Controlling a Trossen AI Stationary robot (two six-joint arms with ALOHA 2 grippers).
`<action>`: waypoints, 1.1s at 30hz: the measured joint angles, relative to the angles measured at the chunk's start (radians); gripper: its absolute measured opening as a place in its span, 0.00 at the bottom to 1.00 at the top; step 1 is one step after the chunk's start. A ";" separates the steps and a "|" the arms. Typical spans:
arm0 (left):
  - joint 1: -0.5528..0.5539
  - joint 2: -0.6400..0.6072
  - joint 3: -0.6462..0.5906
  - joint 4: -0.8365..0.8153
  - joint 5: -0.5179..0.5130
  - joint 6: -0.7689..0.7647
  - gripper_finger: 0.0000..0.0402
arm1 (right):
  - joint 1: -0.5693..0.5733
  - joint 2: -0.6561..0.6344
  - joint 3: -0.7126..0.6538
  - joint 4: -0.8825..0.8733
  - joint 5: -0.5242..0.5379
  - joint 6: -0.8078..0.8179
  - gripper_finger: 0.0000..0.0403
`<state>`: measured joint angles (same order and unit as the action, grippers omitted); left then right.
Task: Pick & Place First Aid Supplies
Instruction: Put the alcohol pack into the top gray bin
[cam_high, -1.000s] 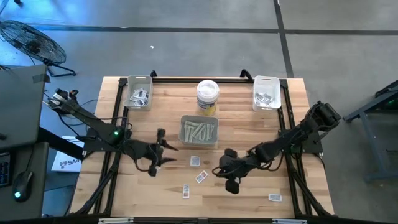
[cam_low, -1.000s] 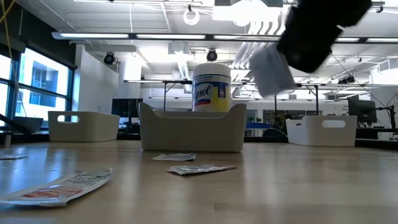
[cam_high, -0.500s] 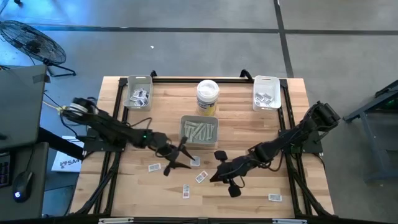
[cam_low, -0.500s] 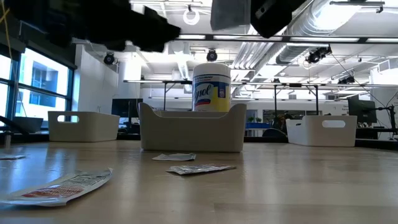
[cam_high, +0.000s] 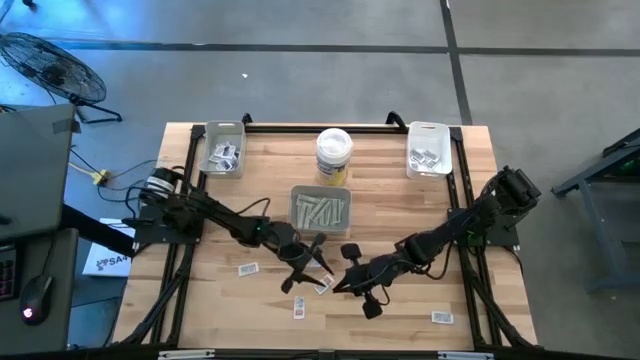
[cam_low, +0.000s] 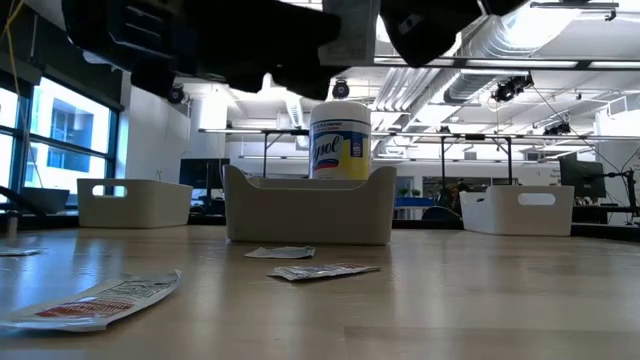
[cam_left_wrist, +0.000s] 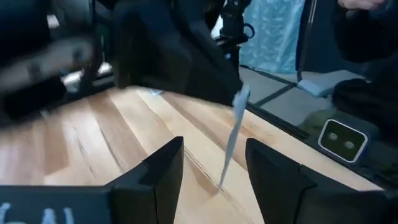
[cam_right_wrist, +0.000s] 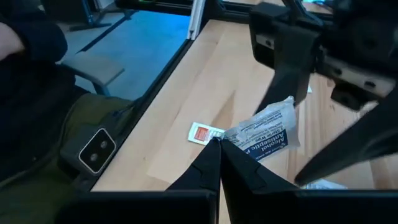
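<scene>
The right gripper (cam_right_wrist: 219, 144) is clamped on the edge of a white antiseptic packet (cam_right_wrist: 266, 131), holding it above the table (cam_high: 400, 200) in front of the centre tray (cam_high: 320, 211). The left gripper (cam_left_wrist: 214, 163) faces it, jaws spread, with the packet's edge between its fingers (cam_left_wrist: 163, 165). Other packets (cam_high: 247, 268) lie flat nearby.

Matt pale wood table (cam_high: 400, 200); crinkled paper packet (cam_right_wrist: 266, 132); smooth plastic trays (cam_low: 308, 212).
</scene>
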<state>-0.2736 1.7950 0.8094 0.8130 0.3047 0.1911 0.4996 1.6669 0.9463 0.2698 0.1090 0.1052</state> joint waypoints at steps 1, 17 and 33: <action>-0.003 0.005 0.003 -0.002 0.000 -0.013 0.42 | 0.001 0.000 0.000 0.004 -0.003 -0.008 0.00; -0.095 -0.030 0.023 -0.116 -0.134 -0.097 0.01 | 0.075 -0.001 0.000 -0.012 0.182 -0.039 0.01; -0.188 -0.456 0.023 -0.844 -0.774 -0.139 0.00 | 0.094 -0.001 0.000 -0.012 0.306 -0.071 0.32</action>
<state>-0.4619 1.3387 0.8325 -0.0313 -0.4689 0.0521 0.5938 1.6657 0.9463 0.2574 0.4145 0.0347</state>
